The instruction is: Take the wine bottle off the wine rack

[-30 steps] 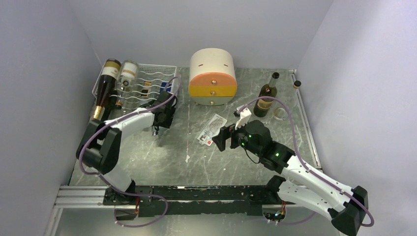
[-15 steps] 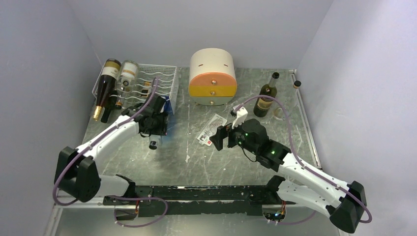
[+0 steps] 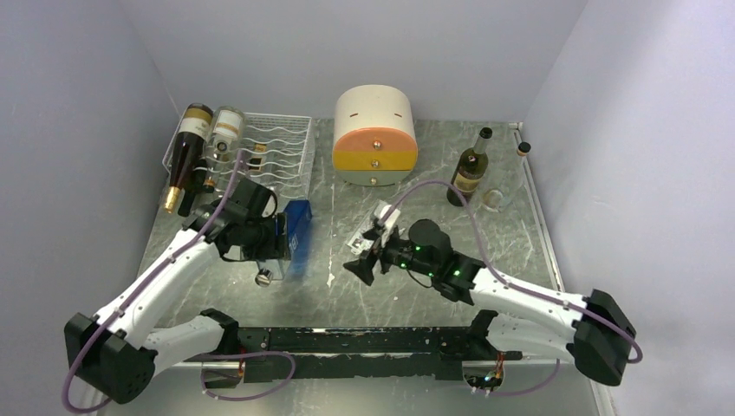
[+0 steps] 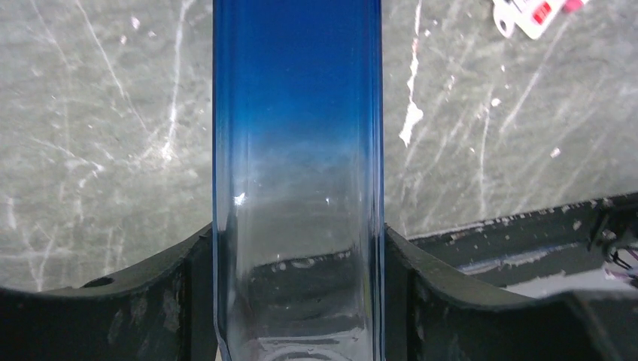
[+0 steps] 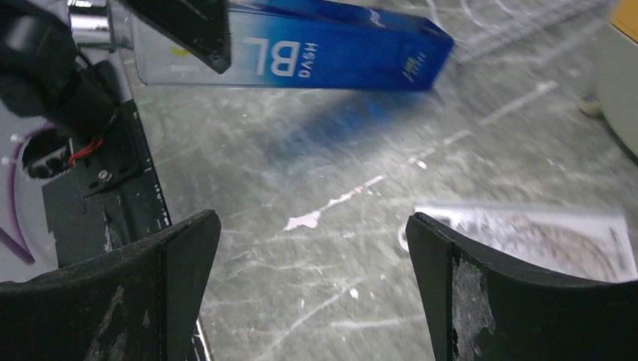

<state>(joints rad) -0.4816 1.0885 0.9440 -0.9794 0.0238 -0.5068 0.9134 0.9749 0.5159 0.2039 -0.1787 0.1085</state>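
**A:** Wine bottle [image 3: 297, 236]: where is it?

**B:** Clear of the wine rack [image 3: 276, 147], at about 5 o'clock from it in the top view, held above the grey marbled surface [image 3: 295, 303]. It is a square blue bottle that fades to clear glass near a silver cap.

**A:** What has hold of it?

**B:** The left hand [image 3: 279, 250]. Its two fingers press on opposite flat sides of the clear part. In the left wrist view the glass fills the whole gap between them.

**A:** How does it lie?

**B:** Nearly level, with the cap toward 7 o'clock and the base toward 1 o'clock. The right wrist view shows a bluish shadow on the surface under it, so it is not resting there.

**A:** And the right hand [image 3: 362, 263]?

**B:** It is at 3 o'clock from the bottle, apart from it and well above the surface. Its fingers are spread wide with nothing between them. A printed packet [image 5: 527, 233] lies flat just past them.

**A:** What is at the rack?

**B:** The rack sits at the surface's 10 o'clock corner. A dark bottle [image 3: 185, 160] with a gold neck and a pale bottle [image 3: 225, 130] are at its 9 o'clock end. I cannot tell whether they rest on the wires or lean against them.

**A:** Anything else?

**B:** A round cream-and-orange cabinet [image 3: 374, 134] at 12 o'clock, and an upright bottle [image 3: 468, 169] at 2 o'clock.
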